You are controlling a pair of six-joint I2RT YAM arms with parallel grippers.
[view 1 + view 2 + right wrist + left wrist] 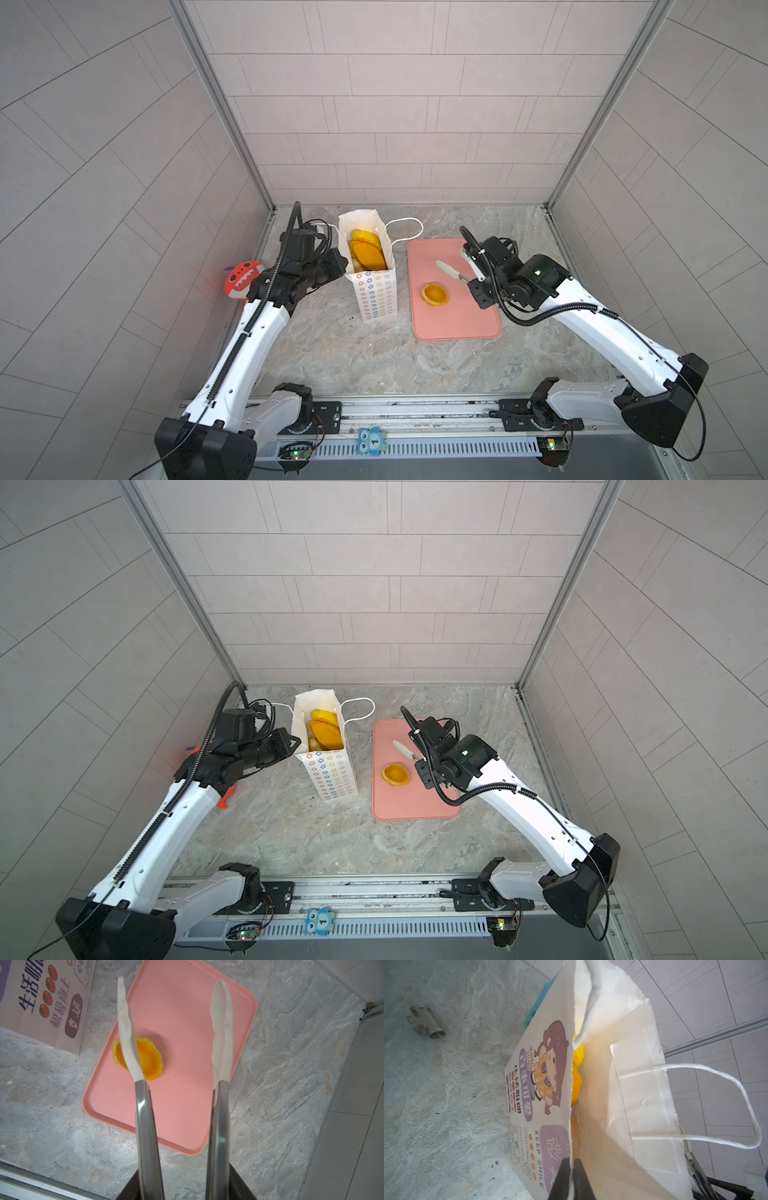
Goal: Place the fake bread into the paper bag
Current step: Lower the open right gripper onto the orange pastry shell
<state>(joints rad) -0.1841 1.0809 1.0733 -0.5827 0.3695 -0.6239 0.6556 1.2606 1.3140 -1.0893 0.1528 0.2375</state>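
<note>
White paper bag (546, 1084), "KEEP SMILE" lettering (539, 1159)

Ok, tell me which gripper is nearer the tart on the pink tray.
Right. The right gripper holds tongs close beside the tart; the left gripper sits to the left of the paper bag, pinching its rim.

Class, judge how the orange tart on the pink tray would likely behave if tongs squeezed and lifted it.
Its glossy surface suggests the tart may slip between the white tong tips. Its thin wavy rim looks likely to flex. Low and flat on the tray, it probably slides rather than rolls.
</note>
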